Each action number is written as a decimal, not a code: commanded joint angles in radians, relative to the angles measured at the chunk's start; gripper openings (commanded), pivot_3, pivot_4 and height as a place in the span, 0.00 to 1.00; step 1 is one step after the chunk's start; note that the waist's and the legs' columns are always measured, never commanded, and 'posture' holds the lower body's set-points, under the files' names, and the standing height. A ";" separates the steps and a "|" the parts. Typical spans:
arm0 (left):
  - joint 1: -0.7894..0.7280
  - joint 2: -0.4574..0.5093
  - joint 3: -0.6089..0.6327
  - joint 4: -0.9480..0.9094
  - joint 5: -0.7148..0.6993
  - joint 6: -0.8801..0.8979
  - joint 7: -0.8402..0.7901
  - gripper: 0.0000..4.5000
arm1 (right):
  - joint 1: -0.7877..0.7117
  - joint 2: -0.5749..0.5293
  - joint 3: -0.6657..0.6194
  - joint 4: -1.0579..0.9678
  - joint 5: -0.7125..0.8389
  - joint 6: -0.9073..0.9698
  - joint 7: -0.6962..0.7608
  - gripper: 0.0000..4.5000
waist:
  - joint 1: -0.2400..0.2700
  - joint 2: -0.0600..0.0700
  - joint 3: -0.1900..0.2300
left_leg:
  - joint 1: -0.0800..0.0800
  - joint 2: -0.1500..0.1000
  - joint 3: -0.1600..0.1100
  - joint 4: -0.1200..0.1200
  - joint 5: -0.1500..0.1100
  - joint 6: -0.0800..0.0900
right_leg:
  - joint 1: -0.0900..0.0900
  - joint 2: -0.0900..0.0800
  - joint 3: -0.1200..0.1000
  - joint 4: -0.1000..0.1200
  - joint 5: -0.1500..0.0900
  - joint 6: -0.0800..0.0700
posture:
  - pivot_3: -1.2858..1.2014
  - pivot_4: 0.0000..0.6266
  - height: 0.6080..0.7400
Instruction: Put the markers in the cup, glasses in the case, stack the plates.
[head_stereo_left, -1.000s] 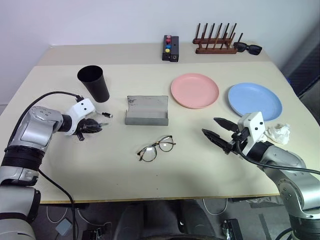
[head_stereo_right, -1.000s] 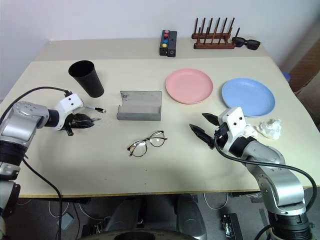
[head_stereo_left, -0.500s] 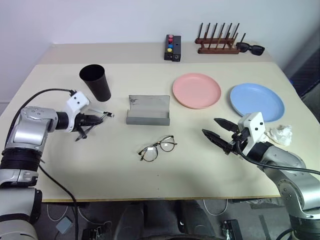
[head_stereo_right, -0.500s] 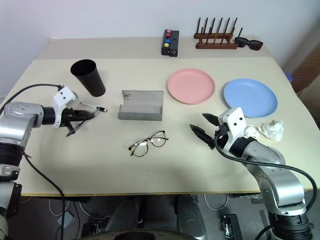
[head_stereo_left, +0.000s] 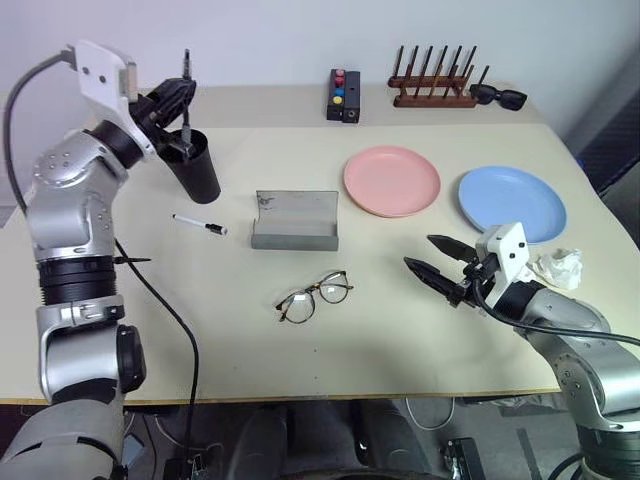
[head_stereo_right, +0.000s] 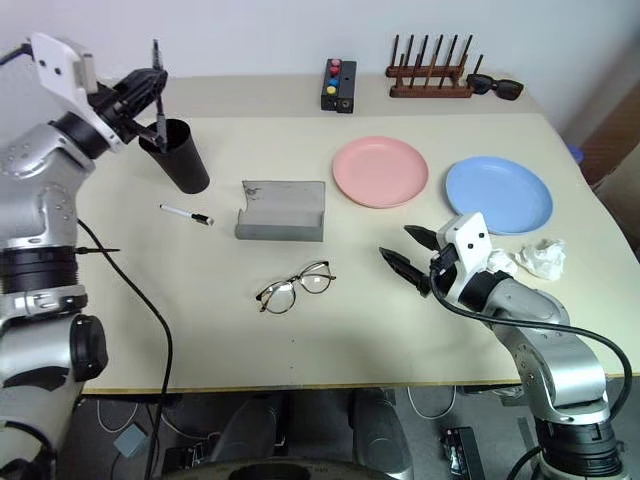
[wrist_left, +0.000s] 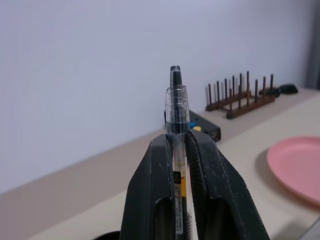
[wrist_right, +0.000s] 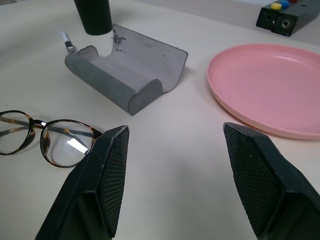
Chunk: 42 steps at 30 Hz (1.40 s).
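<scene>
The left claw (head_stereo_left: 178, 105) pinches a pen (wrist_left: 176, 115) upright above the black cup (head_stereo_left: 192, 166) at far left; the right claw (head_stereo_left: 436, 265) hangs wide open, empty.

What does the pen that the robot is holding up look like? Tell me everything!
The pen is slim, with a see-through plastic barrel, a dark tip pointing up and a yellow and black label lower down. It looks like plastic. The left gripper has its jaws shut on it, one black finger on each side, so it stands nearly upright. It is held above the rim of the black cup, not yet inside.
</scene>
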 joint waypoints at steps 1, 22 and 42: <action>-0.086 -0.014 0.040 0.088 0.038 -0.171 0.117 0.01 | -0.007 0.002 -0.004 -0.016 -0.005 -0.032 0.008 0.68 | 0.001 -0.001 0.000 | 0.000 0.000 0.000 0.000 0.000 0.000 | 0.000 0.000 0.000 0.000 0.000 0.000 | 0.52 0.24 0.96; -0.194 -0.060 -0.008 0.574 0.111 -0.575 0.221 0.01 | -0.224 0.005 -0.050 -0.138 0.251 0.065 -0.058 0.68 | 0.001 -0.001 0.000 | -0.002 -0.001 0.000 -0.001 0.000 0.000 | -0.001 -0.001 -0.001 -0.001 0.000 0.000 | 0.52 0.24 0.96; -0.206 -0.072 -0.003 0.669 0.114 -0.599 0.253 0.74 | -0.189 0.012 0.010 -0.151 0.205 0.044 -0.050 0.68 | 0.001 -0.001 0.000 | -0.002 -0.001 -0.001 0.000 0.000 0.000 | -0.001 0.000 -0.001 0.000 0.000 0.000 | 0.52 0.24 0.96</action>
